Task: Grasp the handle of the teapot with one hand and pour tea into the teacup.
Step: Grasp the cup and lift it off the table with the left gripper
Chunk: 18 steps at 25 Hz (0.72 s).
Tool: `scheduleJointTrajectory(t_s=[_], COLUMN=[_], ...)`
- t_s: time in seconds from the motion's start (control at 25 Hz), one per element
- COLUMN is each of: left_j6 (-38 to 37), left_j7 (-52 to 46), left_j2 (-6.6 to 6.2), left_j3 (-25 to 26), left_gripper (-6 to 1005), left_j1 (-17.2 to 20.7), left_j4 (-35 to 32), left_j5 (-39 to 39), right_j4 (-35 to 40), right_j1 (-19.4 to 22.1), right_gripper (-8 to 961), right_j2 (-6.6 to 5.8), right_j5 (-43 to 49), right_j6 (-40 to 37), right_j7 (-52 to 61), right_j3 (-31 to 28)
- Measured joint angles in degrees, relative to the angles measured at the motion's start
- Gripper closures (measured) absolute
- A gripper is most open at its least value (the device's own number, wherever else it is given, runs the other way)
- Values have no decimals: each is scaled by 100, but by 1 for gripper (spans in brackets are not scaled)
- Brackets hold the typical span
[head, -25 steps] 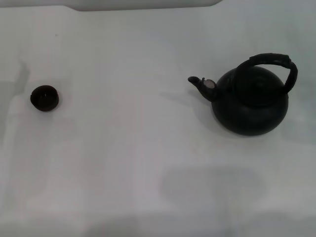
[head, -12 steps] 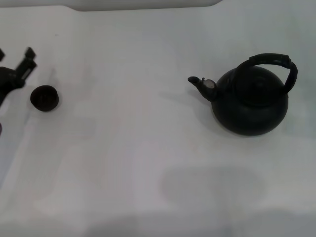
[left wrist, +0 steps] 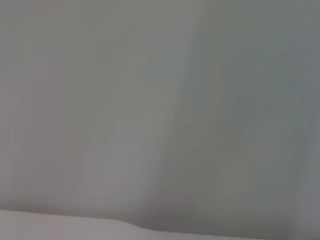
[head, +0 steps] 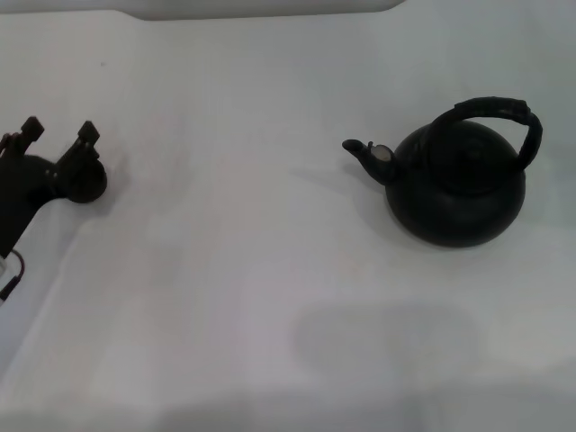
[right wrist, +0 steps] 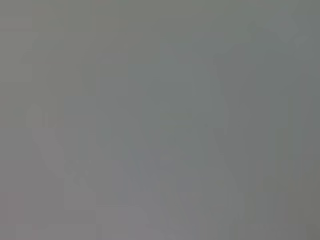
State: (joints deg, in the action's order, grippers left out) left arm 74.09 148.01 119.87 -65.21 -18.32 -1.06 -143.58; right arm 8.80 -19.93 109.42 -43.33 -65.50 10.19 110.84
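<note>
Head view: L gripper (head: 60, 138) fingers spread, over teacup (head: 87, 183); teapot (head: 457, 184) far right, handle (head: 500, 115) nearer R arm, unseen.

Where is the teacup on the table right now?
In the head view the teacup sits at the table's far left, partly hidden behind the left hand, whose fingers are spread; the teapot stands well off to the right.

left gripper (head: 59, 135) at left edge, jaws spread apart
</note>
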Motion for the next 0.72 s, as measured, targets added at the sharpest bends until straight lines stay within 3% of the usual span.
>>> scheduleJointTrajectory(t_s=[0.32,0.72], left_j6=[353,318], left_j7=[390,506], left_j2=[23,26], left_j3=[12,56], left_gripper=[138,138], left_j1=[329,447], left_j4=[367,492], left_j5=[-1,-48], right_j4=[-2,-54], right_j1=[-40,-141], right_gripper=[83,83], right_j2=[-115,-140], right_j5=[-47,-19], right_j6=[-2,9], right_j7=[0,0], right_j3=[-45,-102])
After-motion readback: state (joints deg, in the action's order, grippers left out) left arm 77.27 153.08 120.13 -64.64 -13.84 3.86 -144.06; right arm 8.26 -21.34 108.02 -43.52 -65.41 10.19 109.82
